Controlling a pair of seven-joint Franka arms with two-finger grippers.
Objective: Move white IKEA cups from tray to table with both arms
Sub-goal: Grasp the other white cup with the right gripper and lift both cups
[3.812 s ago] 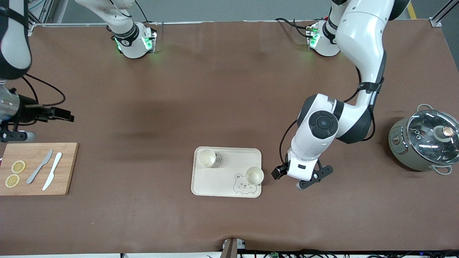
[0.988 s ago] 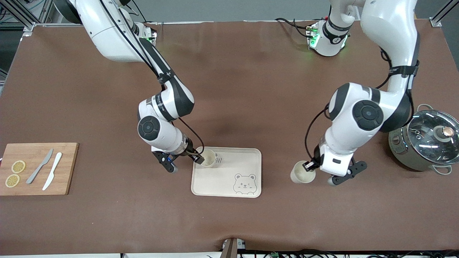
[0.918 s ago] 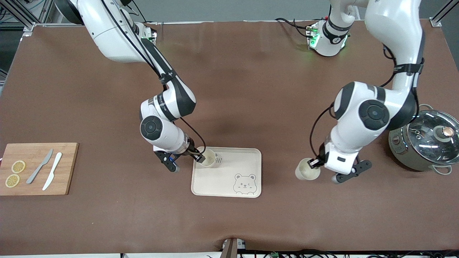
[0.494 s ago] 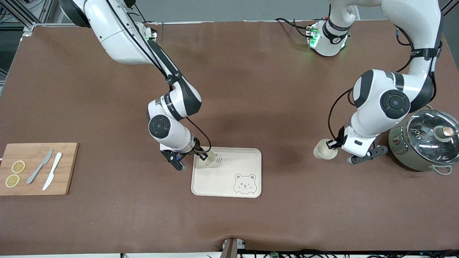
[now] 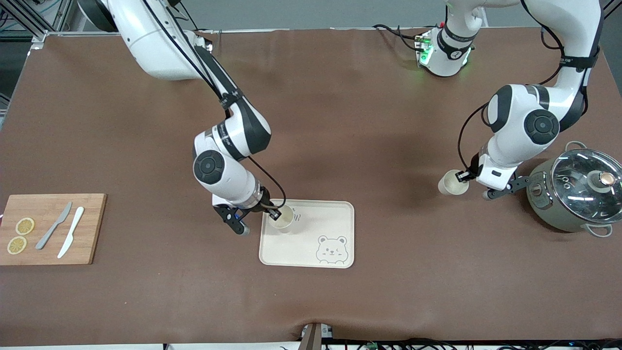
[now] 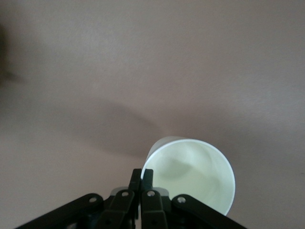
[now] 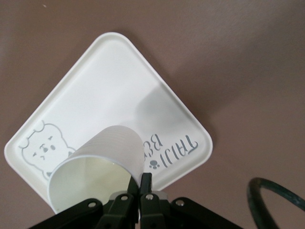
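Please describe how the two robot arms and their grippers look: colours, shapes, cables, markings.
Both arms are glossy white rounded segments with black joint bands and round black joint caps. Thin black cables loop along them. The left gripper and right gripper are black, with slim two-finger linkages. Green lights glow at both bases.

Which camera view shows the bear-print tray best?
The front view shows it best: the whole tray lies flat in view, its bear uncovered, with the right hand gripping a white cup over one corner. The right wrist view shows it partly covered by that cup. The left wrist view shows none of it.
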